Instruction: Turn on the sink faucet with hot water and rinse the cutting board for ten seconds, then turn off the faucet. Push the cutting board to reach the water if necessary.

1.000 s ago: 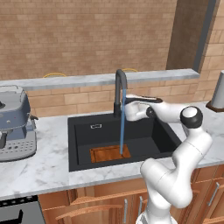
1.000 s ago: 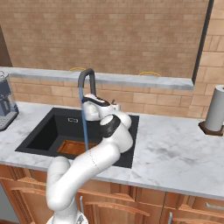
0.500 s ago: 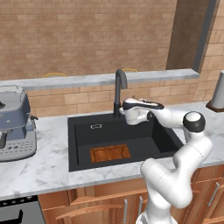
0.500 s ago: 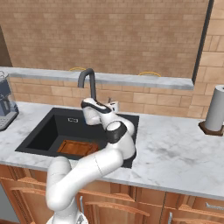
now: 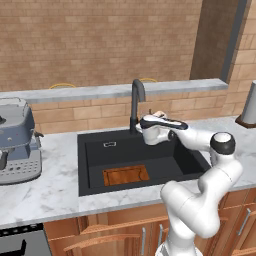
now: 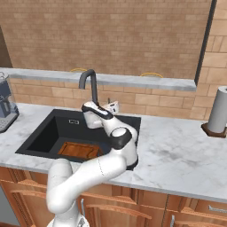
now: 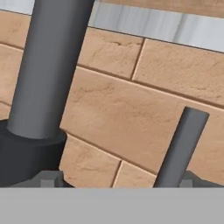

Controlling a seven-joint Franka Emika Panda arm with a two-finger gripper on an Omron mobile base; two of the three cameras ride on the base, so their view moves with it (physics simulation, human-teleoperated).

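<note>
Gone since one second ago is the blue stream. Left to right: one grey coffee machine (image 5: 17,142), its left side cut off; one matte black rectangular basin (image 5: 95,150) holding one reddish-brown wooden cutting board (image 5: 126,175) at its front; one dark gooseneck tap (image 5: 136,102); one two-finger gripper (image 5: 142,126), jaws spread, beside the tap's base, lever (image 7: 179,146) between; one paper roll (image 6: 219,115), cropped.
</note>
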